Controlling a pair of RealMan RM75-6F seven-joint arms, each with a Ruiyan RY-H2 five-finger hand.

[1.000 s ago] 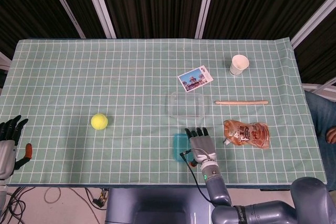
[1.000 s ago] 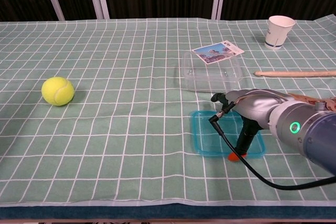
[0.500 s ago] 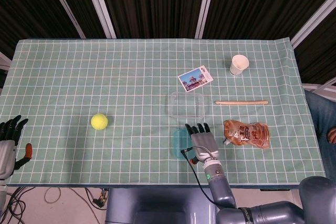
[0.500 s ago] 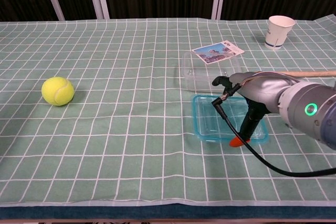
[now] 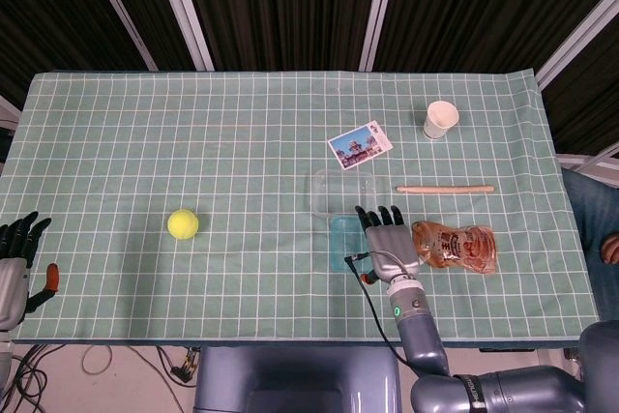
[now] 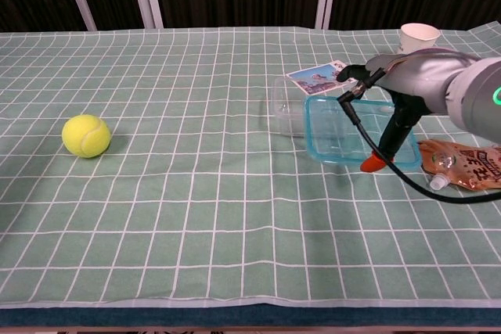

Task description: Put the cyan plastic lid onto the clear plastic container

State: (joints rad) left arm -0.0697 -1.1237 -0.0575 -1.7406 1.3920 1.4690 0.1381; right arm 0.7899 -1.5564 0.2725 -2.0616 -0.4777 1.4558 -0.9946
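My right hand grips the cyan plastic lid by its right edge and holds it raised and tilted off the cloth. The orange-tipped thumb lies across the lid's front. The clear plastic container stands just behind and left of the lid; in the chest view the lid covers its right part. My left hand hangs at the table's near left corner, fingers apart and empty, seen only in the head view.
A brown pouch lies right beside my right hand. Behind the container are a postcard and a paper cup, and to its right a wooden stick. A tennis ball sits at the left.
My right hand has lifted the cyan lid off the cloth and carried it away from me and rightward, up to the container. The left hand has not moved.
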